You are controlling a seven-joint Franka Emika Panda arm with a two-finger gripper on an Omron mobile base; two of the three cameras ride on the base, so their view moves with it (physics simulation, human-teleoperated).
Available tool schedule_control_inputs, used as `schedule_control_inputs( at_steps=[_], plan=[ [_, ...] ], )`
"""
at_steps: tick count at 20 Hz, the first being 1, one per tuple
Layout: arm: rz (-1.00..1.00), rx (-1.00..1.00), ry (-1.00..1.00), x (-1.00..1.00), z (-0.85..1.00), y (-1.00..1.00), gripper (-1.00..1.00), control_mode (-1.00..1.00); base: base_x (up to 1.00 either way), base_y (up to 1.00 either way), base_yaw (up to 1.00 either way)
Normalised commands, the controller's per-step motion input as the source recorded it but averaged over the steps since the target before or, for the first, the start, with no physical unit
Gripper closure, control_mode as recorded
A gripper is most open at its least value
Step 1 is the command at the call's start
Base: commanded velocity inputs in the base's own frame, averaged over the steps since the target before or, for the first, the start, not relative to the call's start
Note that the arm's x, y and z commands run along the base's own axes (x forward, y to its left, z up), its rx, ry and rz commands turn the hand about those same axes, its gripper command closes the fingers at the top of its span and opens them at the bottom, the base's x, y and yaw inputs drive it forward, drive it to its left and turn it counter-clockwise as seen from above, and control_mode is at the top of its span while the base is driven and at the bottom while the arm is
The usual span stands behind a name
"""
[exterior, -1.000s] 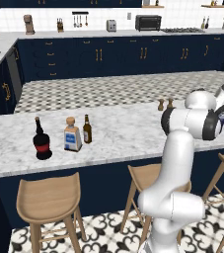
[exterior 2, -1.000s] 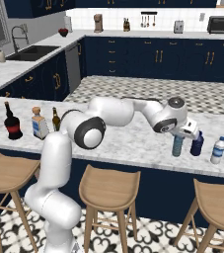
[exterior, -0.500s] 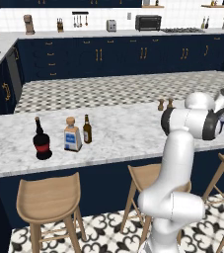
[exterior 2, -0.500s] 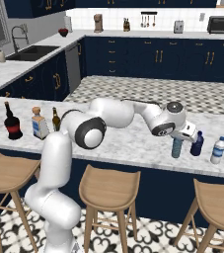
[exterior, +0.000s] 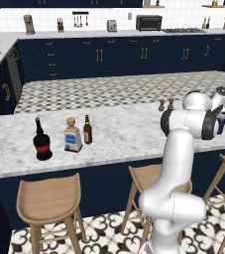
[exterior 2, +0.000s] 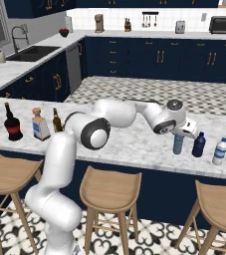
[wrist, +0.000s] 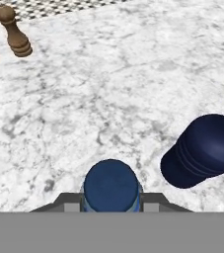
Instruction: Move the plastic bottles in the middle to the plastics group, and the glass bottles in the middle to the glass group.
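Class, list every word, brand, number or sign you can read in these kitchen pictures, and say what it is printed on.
No text is readable.
Black bottle: red label, too small to read.
Square bottle: blue label, blurred, unreadable.
Brown bottle: no legible label.
Navy bottle: no print visible.
Light blue bottle: no print visible.

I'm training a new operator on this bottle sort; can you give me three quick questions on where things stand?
1. True or false: the gripper is shut on the light blue bottle.
2. Which bottle stands right beside it: A) navy bottle B) amber bottle C) black bottle?
3. Fill in: the amber bottle stands next to the ____ bottle with the cork.

Key: 1 true; 2 A; 3 square.
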Motion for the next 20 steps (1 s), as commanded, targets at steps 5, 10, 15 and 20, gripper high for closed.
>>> schedule_control_inputs(
  at_steps=[5,10,15,20],
  plan=[
    [0.0,0.0,0.0,-0.06,0.0,-0.35,1.0,-1.0,0.0,0.0,0.0],
    [0.0,0.0,0.0,-0.01,-0.09,-0.17,1.0,-1.0,0.0,0.0,0.0],
    [0.0,0.0,0.0,0.0,-0.34,0.01,1.0,-1.0,0.0,0.0,0.0],
    [0.0,0.0,0.0,0.0,-0.12,0.0,1.0,-1.0,0.0,0.0,0.0]
  ],
)
